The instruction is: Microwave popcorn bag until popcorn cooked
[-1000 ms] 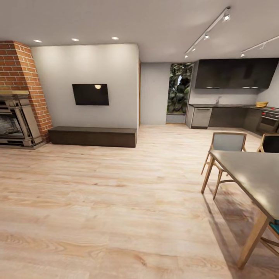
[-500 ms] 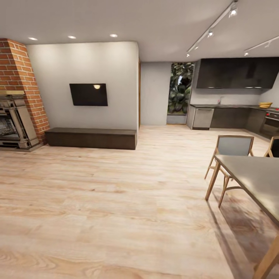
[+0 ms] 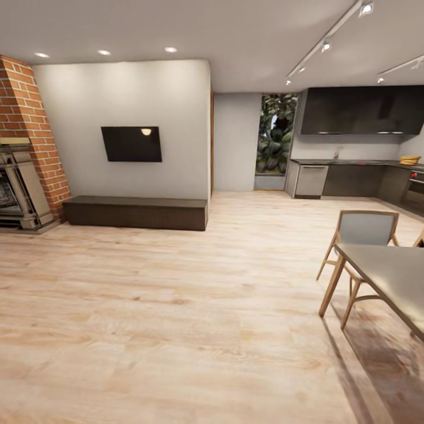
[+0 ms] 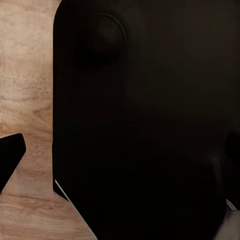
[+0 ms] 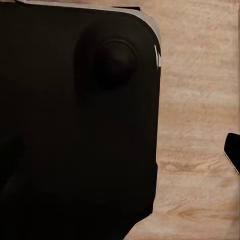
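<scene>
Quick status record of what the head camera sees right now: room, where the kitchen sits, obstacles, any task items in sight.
room: open living area with pale wood plank floor
kitchen: far right, dark glossy cabinets above a grey countertop
left side: red brick fireplace, black wall-mounted TV, long low dark bench
obstacles: grey-topped dining table with wooden legs and grey-backed wooden chair, near right
yellow object: on the far right counter, too small to identify
popcorn bag, microwave: not identifiable
tools: state cannot be told

Both wrists apparently low beside black body (image 4: pixel 140 125).
</scene>
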